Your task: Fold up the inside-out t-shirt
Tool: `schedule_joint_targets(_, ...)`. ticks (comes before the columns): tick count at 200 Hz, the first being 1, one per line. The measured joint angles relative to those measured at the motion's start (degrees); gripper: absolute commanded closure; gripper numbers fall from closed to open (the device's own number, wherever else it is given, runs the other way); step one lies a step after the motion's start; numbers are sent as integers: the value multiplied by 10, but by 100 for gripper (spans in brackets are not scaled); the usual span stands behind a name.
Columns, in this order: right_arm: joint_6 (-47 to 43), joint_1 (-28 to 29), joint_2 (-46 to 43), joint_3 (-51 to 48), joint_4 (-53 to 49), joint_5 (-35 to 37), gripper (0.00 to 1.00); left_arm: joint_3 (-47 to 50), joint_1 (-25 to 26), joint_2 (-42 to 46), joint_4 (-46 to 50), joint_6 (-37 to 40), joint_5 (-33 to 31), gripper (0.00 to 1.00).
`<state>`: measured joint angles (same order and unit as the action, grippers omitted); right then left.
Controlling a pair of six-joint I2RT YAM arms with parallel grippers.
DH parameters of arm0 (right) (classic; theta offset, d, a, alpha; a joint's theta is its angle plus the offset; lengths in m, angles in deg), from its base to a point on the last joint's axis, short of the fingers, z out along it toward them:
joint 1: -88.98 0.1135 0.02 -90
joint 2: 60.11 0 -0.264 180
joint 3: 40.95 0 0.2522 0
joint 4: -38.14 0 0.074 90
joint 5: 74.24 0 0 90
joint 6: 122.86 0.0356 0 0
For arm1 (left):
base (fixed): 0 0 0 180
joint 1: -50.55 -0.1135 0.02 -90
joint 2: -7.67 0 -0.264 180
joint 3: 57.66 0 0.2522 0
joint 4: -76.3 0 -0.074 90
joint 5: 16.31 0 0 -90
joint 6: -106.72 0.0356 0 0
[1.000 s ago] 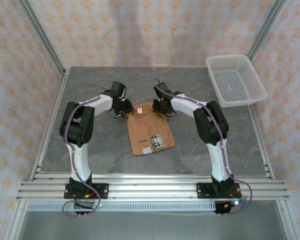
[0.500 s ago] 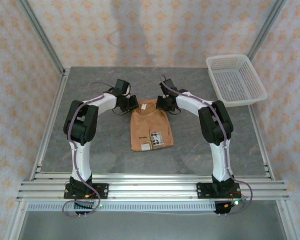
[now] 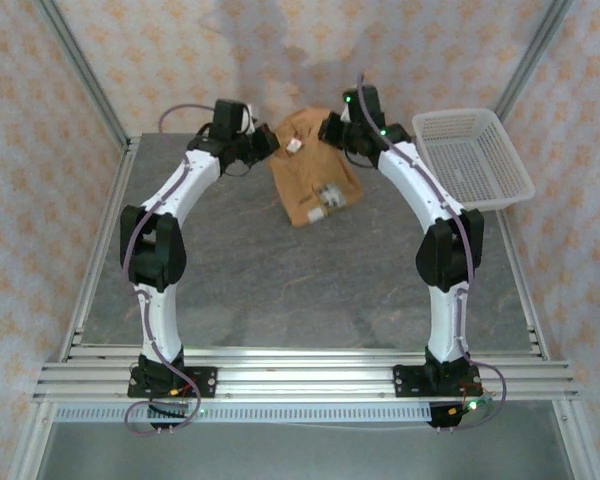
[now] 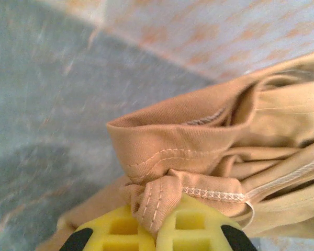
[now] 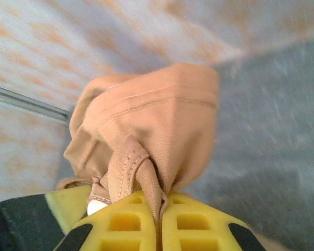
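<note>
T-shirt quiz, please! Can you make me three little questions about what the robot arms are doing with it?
1. True or false: nothing is holding the t-shirt.
2. Which is shut on the cloth? A: the left gripper alone. B: the right gripper alone. C: both.
3. Fill in: the white basket sits at the far ____ corner of the table.

Key: 1 false; 2 C, since each wrist view shows cloth pinched between yellow fingertips; 3 right.
</note>
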<state>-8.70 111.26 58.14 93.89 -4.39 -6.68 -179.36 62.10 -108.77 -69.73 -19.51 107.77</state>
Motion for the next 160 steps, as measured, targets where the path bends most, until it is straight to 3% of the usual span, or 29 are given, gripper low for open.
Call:
schedule_joint_targets(19,-11,1,-14,34,-1,-8,98,3,-3,46,-10,7,0,100)
schedule_joint_targets(33,-16,1,-49,-20,21,-19,97,56,-3,102,-42,13,0,100)
schedule_joint_targets(67,-1,1,-170,-342,137,-55,96,273,22,226,-145,19,-4,100)
schedule_joint_targets(90,39,10,-206,-561,233,-78,96,424,79,252,-183,24,-26,100)
schedule_joint_targets(109,68,37,-223,-686,277,-82,96,545,132,262,-193,26,-42,100)
schedule_joint_targets(137,83,94,-283,-760,293,-76,96,680,158,319,-194,16,-68,100)
schedule_joint_targets(160,83,106,-334,-762,311,-64,96,707,154,386,-193,13,-100,100)
